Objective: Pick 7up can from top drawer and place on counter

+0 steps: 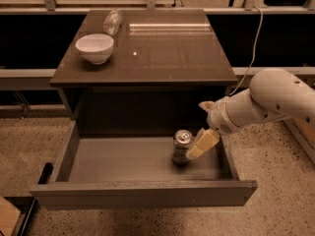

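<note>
The 7up can [181, 146] stands upright in the open top drawer [142, 193], right of the middle of its floor. My gripper [197, 130] reaches in from the right on a white arm and is open. One tan finger [202, 144] lies against the can's right side, and the other fingertip [205, 104] shows higher up, by the cabinet's dark opening. The gripper holds nothing. The counter [162, 53] is the glossy dark-brown top above the drawer.
A white bowl [95, 47] sits at the counter's left, and a clear plastic bottle [112, 21] lies behind it at the back edge. A cable [253, 48] hangs to the right of the cabinet. Speckled floor surrounds the drawer.
</note>
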`<action>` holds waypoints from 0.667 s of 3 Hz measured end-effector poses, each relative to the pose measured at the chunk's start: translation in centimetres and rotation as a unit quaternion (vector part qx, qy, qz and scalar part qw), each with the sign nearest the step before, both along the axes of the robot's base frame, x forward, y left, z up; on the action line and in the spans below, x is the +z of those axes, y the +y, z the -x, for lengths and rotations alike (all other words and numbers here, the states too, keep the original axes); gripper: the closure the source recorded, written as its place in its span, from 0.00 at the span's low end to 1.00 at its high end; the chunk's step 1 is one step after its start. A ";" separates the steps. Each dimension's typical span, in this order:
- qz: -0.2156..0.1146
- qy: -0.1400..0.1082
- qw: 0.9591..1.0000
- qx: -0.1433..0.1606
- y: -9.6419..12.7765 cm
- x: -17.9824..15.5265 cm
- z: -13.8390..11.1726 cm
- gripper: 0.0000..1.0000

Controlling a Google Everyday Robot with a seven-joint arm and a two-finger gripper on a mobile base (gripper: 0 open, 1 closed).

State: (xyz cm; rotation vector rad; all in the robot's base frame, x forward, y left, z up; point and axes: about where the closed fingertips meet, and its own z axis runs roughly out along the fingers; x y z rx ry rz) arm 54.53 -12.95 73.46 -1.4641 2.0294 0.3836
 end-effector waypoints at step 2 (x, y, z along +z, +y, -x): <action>0.009 0.021 1.000 0.021 1.8 -4.5 -2.2 0.00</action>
